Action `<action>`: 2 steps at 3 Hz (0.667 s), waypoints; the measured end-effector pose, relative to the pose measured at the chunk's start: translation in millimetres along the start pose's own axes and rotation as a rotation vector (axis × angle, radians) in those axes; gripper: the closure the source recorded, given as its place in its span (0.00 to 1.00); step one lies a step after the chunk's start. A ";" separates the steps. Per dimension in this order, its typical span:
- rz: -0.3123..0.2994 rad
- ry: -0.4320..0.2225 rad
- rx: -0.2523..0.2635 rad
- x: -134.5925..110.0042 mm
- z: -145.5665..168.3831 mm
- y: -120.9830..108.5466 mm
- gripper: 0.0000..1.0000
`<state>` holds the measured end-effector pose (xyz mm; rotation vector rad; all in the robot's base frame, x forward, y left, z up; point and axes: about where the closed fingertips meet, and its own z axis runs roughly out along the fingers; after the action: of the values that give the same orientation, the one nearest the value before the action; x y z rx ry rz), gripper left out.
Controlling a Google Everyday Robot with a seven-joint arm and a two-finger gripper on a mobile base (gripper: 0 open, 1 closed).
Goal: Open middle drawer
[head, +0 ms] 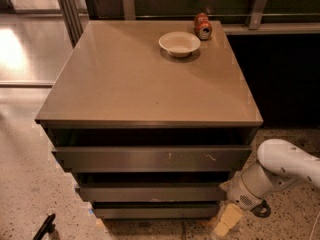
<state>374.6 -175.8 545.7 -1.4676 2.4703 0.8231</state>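
Observation:
The cabinet has three stacked grey-brown drawer fronts. The top front (150,159) is the widest and has pale scratch marks. The middle drawer (150,192) is the plain front below it. The narrowest bottom front (155,212) lies under that. My gripper (224,223) hangs from the white arm (280,169) at the lower right, with its pale fingers (227,219) pointing down beside the right end of the bottom front, just below the middle drawer's right corner.
A white bowl (179,43) and a tipped red can (202,26) rest on the cabinet top (140,79) at the back right. A dark object (44,227) lies on the speckled floor at the lower left. A dark wall panel stands to the right.

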 end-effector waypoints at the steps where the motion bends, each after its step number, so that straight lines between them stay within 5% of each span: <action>1: 0.009 -0.023 -0.026 -3.8 18.7 -8.2 0.00; 2: 0.013 -0.017 -0.061 9.5 32.5 -6.4 0.00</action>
<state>370.5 -168.3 512.4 -1.4593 2.4657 0.9179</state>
